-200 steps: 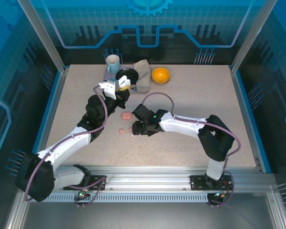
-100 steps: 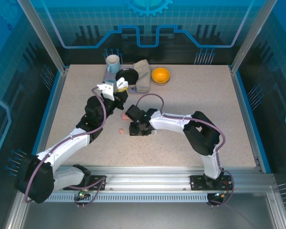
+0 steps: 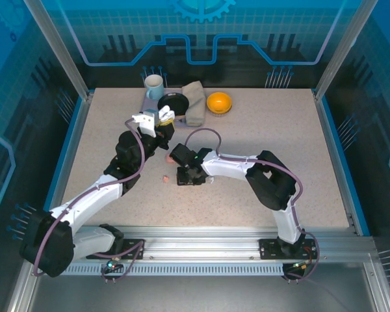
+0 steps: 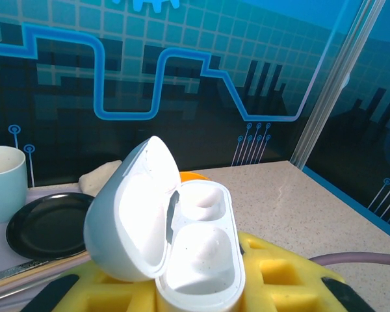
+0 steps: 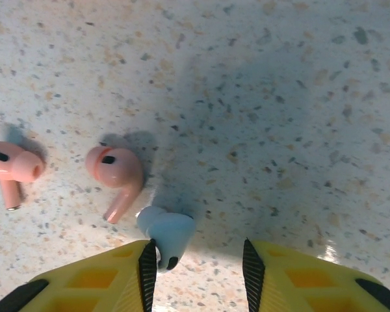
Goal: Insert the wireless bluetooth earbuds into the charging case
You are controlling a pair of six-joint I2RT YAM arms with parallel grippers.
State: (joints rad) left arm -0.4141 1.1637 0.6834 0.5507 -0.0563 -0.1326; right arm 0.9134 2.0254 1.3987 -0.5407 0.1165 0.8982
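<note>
My left gripper (image 4: 195, 289) is shut on the white charging case (image 4: 198, 250), held up with its lid swung open to the left and both wells bare; from above the case (image 3: 166, 116) hangs near the black plate. On the table, a white earbud (image 5: 167, 234) lies between the yellow fingers of my right gripper (image 5: 198, 268), against the left finger (image 5: 127, 276) and apart from the right one. The jaws are open. Two salmon-pink earbuds (image 5: 115, 170) (image 5: 12, 164) lie just left of it. From above, my right gripper (image 3: 184, 177) points down beside a pink earbud (image 3: 165, 178).
At the back of the table stand a pale mug (image 3: 154, 84), a black plate (image 3: 175, 102), a grey cloth (image 3: 195, 101) and an orange bowl (image 3: 219, 102). A salmon-pink case (image 3: 168, 157) peeks out between the two arms. Blue walls enclose the table.
My right arm has shifted left over the earbuds and its jaws have narrowed around the white one. The left arm with the case has drawn in slightly.
</note>
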